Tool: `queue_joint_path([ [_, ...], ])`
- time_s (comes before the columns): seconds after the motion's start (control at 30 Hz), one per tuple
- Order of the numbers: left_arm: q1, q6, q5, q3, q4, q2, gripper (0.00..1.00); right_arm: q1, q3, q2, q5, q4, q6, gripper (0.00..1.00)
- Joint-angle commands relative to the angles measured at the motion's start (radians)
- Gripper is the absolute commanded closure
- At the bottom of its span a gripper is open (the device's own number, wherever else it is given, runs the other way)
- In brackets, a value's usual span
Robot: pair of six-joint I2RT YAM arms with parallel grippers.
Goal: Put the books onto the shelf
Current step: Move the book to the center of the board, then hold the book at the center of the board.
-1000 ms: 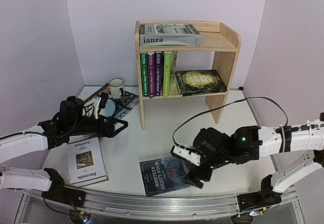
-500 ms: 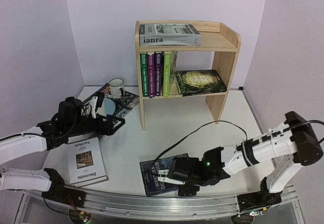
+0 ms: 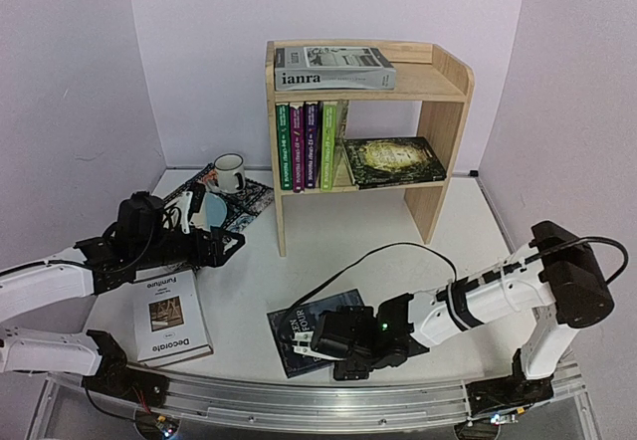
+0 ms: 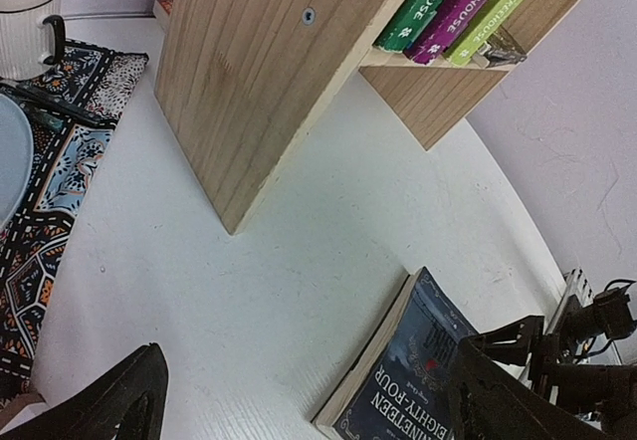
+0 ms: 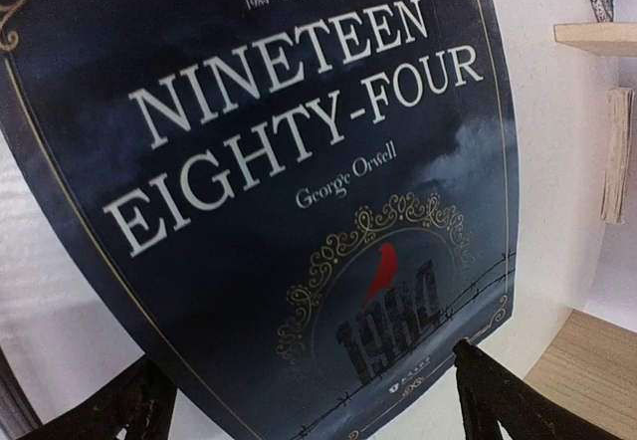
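Observation:
A dark book titled "Nineteen Eighty-Four" (image 3: pixel 295 327) lies flat near the table's front edge and fills the right wrist view (image 5: pixel 289 161). My right gripper (image 3: pixel 323 344) hangs low over it, open, both fingers over its cover (image 5: pixel 317 405). A white "Decorate" book (image 3: pixel 171 317) lies at the front left. My left gripper (image 3: pixel 227 245) hovers open and empty above the table, left of the pine shelf (image 3: pixel 453 121). The shelf carries the grey "ianra" book (image 3: pixel 333 68) on top, several upright paperbacks (image 3: pixel 309 145) and a dark book lying flat (image 3: pixel 392 161) below.
A patterned black mat (image 3: pixel 249 198) lies at the back left with a white mug (image 3: pixel 229 172) and a pale blue plate (image 3: pixel 210 212) on it. The shelf's side panel (image 4: pixel 249 82) stands close ahead of my left gripper (image 4: pixel 299 410). A black cable (image 3: pixel 398 249) loops over the table's middle.
My right arm has swung down and left, ending low over the dark book, which has shifted slightly left. The left arm has barely moved.

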Motion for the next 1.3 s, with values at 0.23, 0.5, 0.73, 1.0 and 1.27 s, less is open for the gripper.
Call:
queue_joint_path([
  [0.23,0.002,-0.033,0.069,0.055,-0.018,0.137,0.04,-0.067,0.039,0.040,0.056,0.222,-0.083,0.02],
  [0.5,0.001,-0.001,0.328,0.094,0.066,0.373,0.21,-0.066,-0.118,-0.116,-0.064,0.295,-0.117,0.02],
  [0.73,-0.001,-0.012,0.404,0.173,0.073,0.569,0.27,-0.057,-0.129,-0.117,-0.095,0.298,-0.122,0.02],
  [1.0,-0.012,-0.016,0.426,0.197,0.067,0.659,0.29,-0.045,-0.087,-0.033,-0.089,0.320,-0.134,0.02],
  [1.27,-0.011,0.001,0.404,0.229,0.026,0.727,0.29,-0.040,-0.075,0.021,-0.018,0.381,-0.175,0.02],
])
